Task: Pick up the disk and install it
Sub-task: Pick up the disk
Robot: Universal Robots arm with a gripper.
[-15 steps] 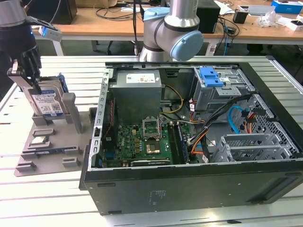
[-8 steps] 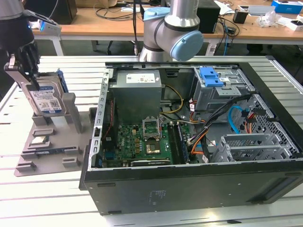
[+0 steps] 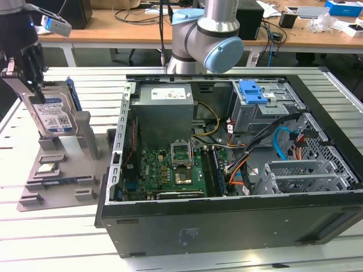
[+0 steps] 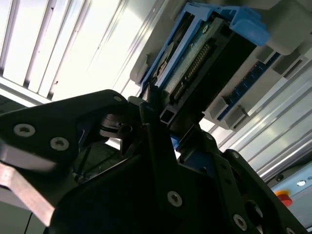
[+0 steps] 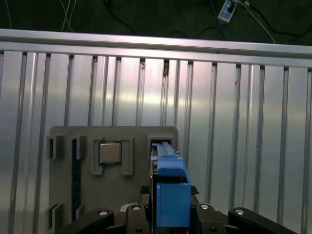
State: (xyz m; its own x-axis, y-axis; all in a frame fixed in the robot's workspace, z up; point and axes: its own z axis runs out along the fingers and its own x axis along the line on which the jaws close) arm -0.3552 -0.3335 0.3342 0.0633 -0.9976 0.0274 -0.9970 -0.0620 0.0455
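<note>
At exterior view's left, propped upright in grey stand (image 3: 85,135), freeing disk (image 3: 54,116) top edge — clamped there by gripper (image 3: 38,90), jaws closed narrow onto both faces.

— Arm posture?
— The arm (image 3: 207,34) is standing at the rear of the scene, its wrist reaching to the exterior view's left and pointing the tool (image 3: 34,79) straight downward.
— Tool state?
— The fingers (image 4: 155,146) are pressing in on the upper end of the disk (image 3: 54,113), gripping it from both sides.
</note>
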